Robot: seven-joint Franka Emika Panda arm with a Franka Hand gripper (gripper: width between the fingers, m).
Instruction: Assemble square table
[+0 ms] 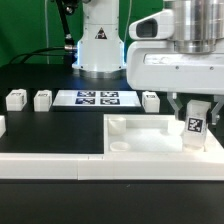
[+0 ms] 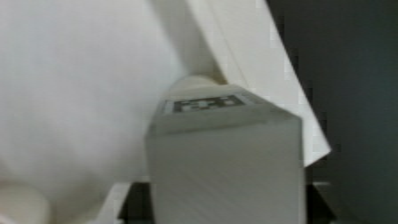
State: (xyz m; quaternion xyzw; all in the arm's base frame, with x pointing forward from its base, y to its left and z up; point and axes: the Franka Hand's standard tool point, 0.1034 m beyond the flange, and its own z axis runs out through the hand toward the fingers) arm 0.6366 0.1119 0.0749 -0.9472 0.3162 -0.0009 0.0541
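while the gripper (image 1: 194, 113) clenches a leg (image 1: 195, 128) at 3 o'clock on the tabletop (image 1: 148, 129), we'd guess seating it upright comes next.

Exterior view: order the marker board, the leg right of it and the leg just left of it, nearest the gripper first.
1. Leg right of the board, nearest the gripper.
2. Marker board, middle.
3. Leg just left of the board, the exterior view's left.
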